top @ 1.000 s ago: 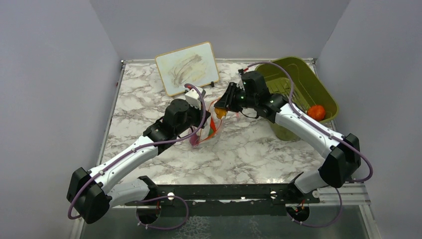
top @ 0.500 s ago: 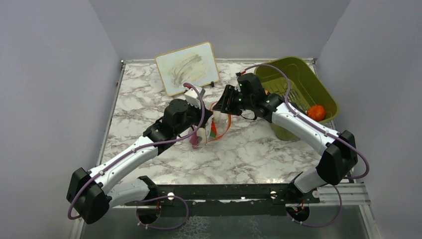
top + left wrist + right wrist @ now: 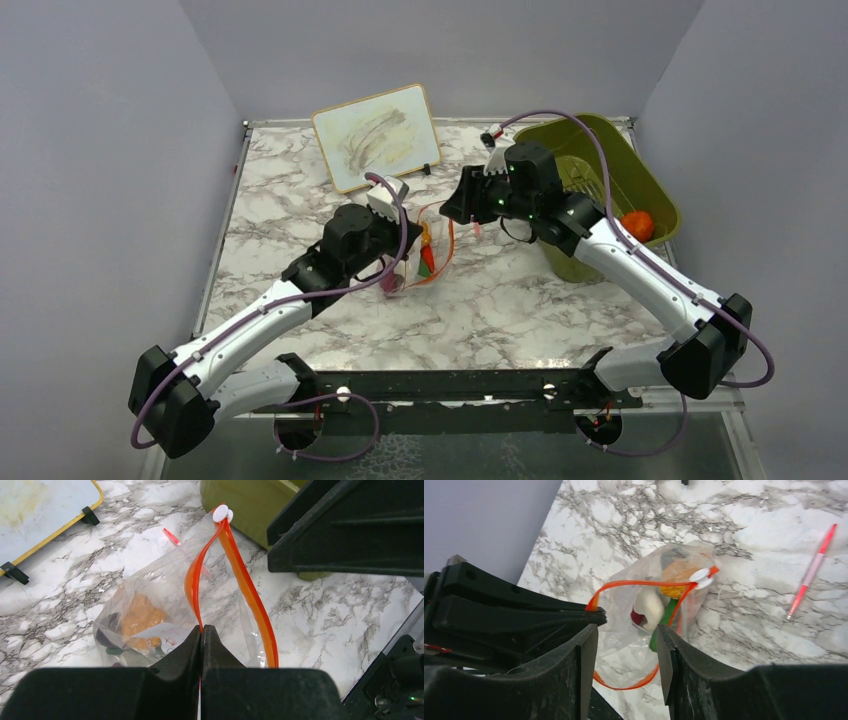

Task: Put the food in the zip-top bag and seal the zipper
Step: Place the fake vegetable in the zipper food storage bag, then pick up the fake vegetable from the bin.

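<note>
Zip-top bag (image 3: 150,575) with white label (image 3: 165,634), red print illegible

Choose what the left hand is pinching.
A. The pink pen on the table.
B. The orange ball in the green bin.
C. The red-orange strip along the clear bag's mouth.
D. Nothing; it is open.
C: the left wrist view shows the left hand closed on the zipper of the zip-top bag, while the pen lies apart from it.
</note>
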`<state>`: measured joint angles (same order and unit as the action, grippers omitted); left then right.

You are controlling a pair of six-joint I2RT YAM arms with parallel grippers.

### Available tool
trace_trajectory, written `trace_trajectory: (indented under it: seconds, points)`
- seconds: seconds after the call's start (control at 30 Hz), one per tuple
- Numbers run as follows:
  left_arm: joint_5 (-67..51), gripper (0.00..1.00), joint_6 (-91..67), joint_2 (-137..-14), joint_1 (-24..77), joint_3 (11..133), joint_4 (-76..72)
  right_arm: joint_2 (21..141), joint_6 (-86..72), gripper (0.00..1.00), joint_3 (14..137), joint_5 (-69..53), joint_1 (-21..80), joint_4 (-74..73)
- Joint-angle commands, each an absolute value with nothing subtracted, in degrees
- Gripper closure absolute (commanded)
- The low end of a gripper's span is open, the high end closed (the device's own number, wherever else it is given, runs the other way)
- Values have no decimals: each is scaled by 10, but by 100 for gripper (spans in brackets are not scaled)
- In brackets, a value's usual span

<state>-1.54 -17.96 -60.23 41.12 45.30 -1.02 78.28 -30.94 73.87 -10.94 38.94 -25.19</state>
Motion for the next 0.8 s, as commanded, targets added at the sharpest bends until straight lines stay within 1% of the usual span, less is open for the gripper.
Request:
trace_trajectory:
  seconds: [0.0, 0.23, 0.4, 0.5, 0.6, 0.67, 0.77]
  points:
    - [-4, 100, -153, -570, 413, 434, -15, 772, -220, 52, 761, -39, 390, -311]
    - [9, 100, -95, -544, 413, 412, -8, 775, -185, 52, 775, 85, 355, -378]
    - [35, 100, -66, -543, 413, 380, -51, 802, -189, 48, 806, 87, 287, -410]
    - [34, 100, -53, -554, 413, 382, -62, 815, -183, 47, 822, 113, 253, -423]
    - [21, 100, -27, -563, 413, 388, -63, 830, -184, 42, 851, 149, 219, -455]
    - [19, 100, -20, -565, 413, 379, -73, 833, -186, 36, 853, 186, 195, -457]
    - [7, 100, -26, -565, 413, 360, -98, 834, -192, 33, 850, 207, 148, -459]
